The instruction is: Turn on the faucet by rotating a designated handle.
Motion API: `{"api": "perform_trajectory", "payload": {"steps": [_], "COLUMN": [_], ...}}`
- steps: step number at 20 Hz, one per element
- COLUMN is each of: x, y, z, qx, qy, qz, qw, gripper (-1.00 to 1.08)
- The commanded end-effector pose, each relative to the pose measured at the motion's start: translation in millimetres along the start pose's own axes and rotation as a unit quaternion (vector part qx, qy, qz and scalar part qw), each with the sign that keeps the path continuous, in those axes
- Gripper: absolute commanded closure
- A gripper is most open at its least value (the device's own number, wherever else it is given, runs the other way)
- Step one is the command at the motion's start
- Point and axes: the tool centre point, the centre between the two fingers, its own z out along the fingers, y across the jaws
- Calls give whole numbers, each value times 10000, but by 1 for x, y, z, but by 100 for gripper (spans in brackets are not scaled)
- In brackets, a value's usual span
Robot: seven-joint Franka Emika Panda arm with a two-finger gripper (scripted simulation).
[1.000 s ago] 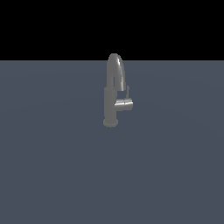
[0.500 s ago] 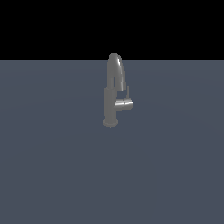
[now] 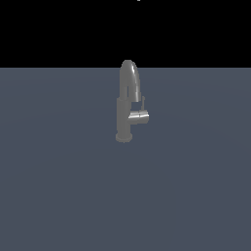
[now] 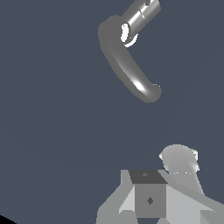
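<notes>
Approach is the step in hand — nothing touches the small grey brushed-metal faucet (image 3: 124, 115) yet. It stands upright on the dark blue-grey surface (image 3: 59, 186), its arched gooseneck spout (image 4: 127, 65) curving over. In the wrist view the pale grey gripper (image 4: 151, 199) sits well apart from the spout, the faucet lying ahead of the jaws. Whether the jaws are spread or pressed together I cannot tell — the fingertips are out of frame. The short horizontal grey metal cylinder handle (image 3: 138, 116) juts from the body's side, its thin lever rod (image 3: 142, 104) rising from it. Best to come down beside that rod, clear of the spout, and push sideways on the rod's far end.
</notes>
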Motion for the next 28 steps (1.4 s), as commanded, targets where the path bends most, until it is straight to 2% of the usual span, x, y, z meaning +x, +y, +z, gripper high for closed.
{"api": "perform_trajectory", "payload": {"steps": [1, 8, 15, 22, 28], "x": [15, 57, 99, 140, 175], "y": [-2, -5, -5, -2, 2], "z": [0, 4, 13, 26, 41], "qx": [145, 551, 963, 1379, 1738], "qy": [-188, -714, -1245, -1780, -2238], "qz": [139, 530, 924, 1322, 1667], "qw": [9996, 9945, 9832, 9653, 9444], "gripper": [108, 108, 108, 108, 108]}}
